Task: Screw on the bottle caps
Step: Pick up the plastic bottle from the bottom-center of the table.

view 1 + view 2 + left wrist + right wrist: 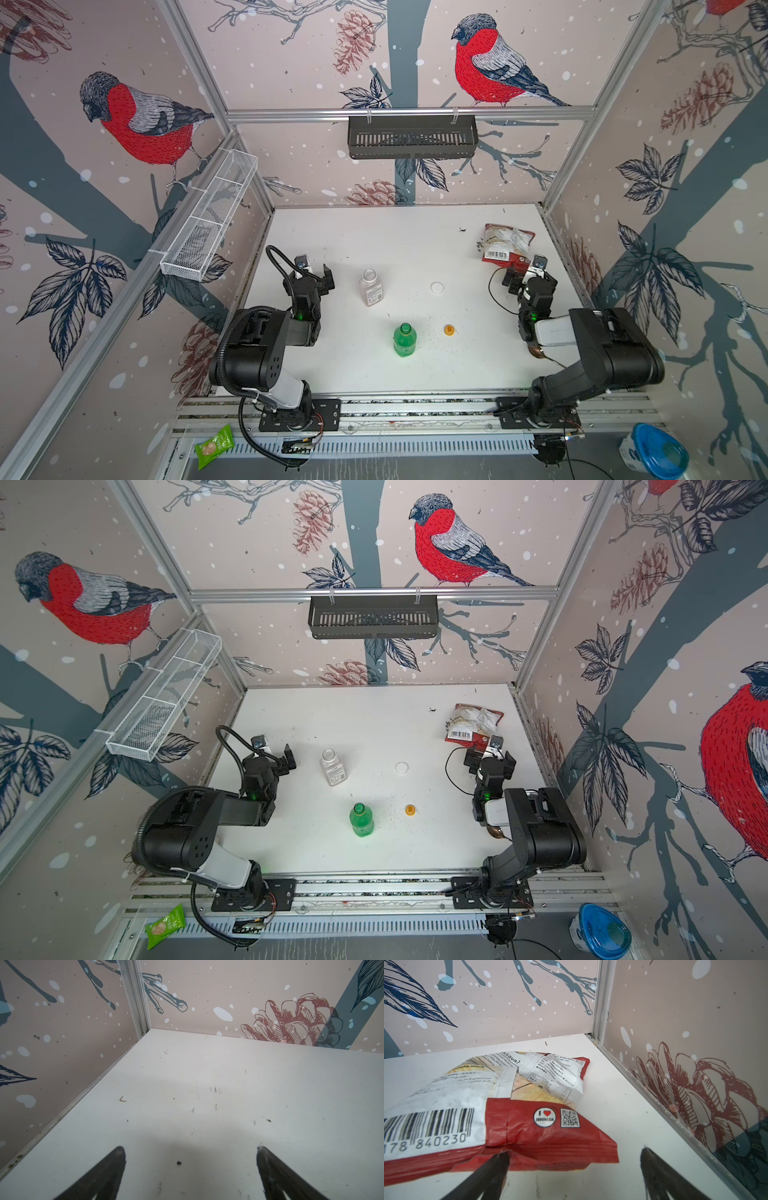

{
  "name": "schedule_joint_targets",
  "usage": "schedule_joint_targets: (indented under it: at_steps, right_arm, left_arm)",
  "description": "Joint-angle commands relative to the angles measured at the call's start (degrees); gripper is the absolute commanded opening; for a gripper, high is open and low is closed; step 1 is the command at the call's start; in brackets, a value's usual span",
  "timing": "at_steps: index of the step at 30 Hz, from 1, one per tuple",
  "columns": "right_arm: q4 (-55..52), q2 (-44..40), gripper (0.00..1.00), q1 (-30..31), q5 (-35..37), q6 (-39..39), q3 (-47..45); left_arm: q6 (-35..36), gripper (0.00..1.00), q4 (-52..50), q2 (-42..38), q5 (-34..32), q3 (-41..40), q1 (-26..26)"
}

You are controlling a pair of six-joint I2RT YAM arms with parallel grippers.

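1. My left pincer (191,1150) is released. In the left wrist view its two dark fingertips stand wide apart at the lower edge of the frame, with only bare desk (207,1095) between them. In both top views it sits at the centre-left of the frame, well apart from every task item.

2. My right pincer (575,1152) is also released and holds nothing. In the right wrist view one fingertip overlaps the red bottom seam of the snack bag (529,1126). I cannot tell whether it is touching the bag. The other fingertip is over bare desk.

3. Bottle positions, in a top view:
- The clear bottle (370,289) stands just left of frame centre, with its neck uncapped and its white label facing the camera.
- The green bottle (404,340) stands lower in the frame, near the centre, also uncapped.

4. Cap positions, in a top view:
- The white cap (436,287) lies flat on the desk to the right of the clear bottle, apart from it.
- The orange cap (449,330) lies near the green bottle, to its right, and is not touching it.
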Motion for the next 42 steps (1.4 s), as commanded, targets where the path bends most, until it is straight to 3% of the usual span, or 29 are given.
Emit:
schedule_joint_targets:
  at_steps: [1, 3, 6, 8, 10, 12, 13, 15, 17, 19, 21, 25, 30, 35, 42]
  right_arm:
    - [4.9, -3.2, 1.0, 2.5, 5.8, -2.9, -2.0]
    - [3.3, -8.5, 1.0, 7.6, 16.5, -6.8, -1.9]
    - [-10.5, -19.7, 1.0, 12.9, 20.2, -7.3, 4.2]
    - [-24.5, -27.0, 1.0, 12.9, 15.7, 1.1, 9.7]
    - [-40.2, -33.0, 1.0, 10.7, 12.7, 18.5, 14.7]
    - [-49.8, -36.5, 1.0, 5.5, 4.7, 33.8, 16.6]
    - [-51.0, -37.0, 1.0, 0.2, -6.7, 36.9, 17.2]
    - [-49.1, -36.6, 1.0, -5.2, -25.1, 36.8, 18.2]
    - [-49.9, -38.4, 1.0, -3.9, -28.7, 36.0, 19.1]
    - [-51.7, -40.7, 1.0, -0.2, -27.3, 37.1, 19.8]
    - [-61.4, -40.7, 1.0, 3.0, -26.4, 36.4, 25.5]
    - [-82.9, -37.8, 1.0, 11.6, -22.1, 30.6, 37.9]
    - [-101.9, -33.2, 1.0, 27.5, -15.0, 25.1, 47.8]
    - [-115.8, -25.3, 1.0, 43.1, -12.0, 26.1, 57.0]
    - [-126.4, -10.5, 0.98, 59.8, -15.2, 27.4, 68.3]
  left_arm:
    - [-0.2, 1.0, -0.1, -3.7, -1.8, 0.0, 0.0]
    - [-0.1, 1.0, -6.0, -7.3, -2.2, 1.8, 0.0]
    - [-1.1, 1.0, -14.1, -13.5, -3.7, 4.5, -0.6]
    - [-6.1, 1.0, -20.2, -17.9, -9.5, 6.8, -1.5]
    - [-10.9, 1.0, -29.8, -22.0, -9.6, 10.9, -1.5]
    - [-14.5, 1.0, -35.8, -24.4, -8.8, 14.7, -1.5]
    - [-18.2, 1.0, -39.4, -25.6, -10.6, 16.7, -1.5]
    - [-25.0, 0.98, -45.9, -29.7, -13.1, 19.5, -1.5]
    - [-33.7, 0.98, -49.4, -34.6, -11.5, 19.6, -1.6]
    - [-35.4, 0.98, -47.9, -39.6, -3.6, 17.8, -1.5]
    - [-34.6, 0.98, -48.4, -43.7, 3.0, 17.4, -1.6]
    - [-36.3, 0.98, -62.8, -52.7, 3.3, 20.9, -2.9]
    - [-27.8, 0.98, -79.7, -57.7, 10.9, 26.2, -6.8]
    - [-23.2, 0.98, -93.5, -57.0, 7.6, 27.4, -8.7]
    - [-21.6, 0.98, -97.4, -58.9, 0.8, 26.0, -15.1]
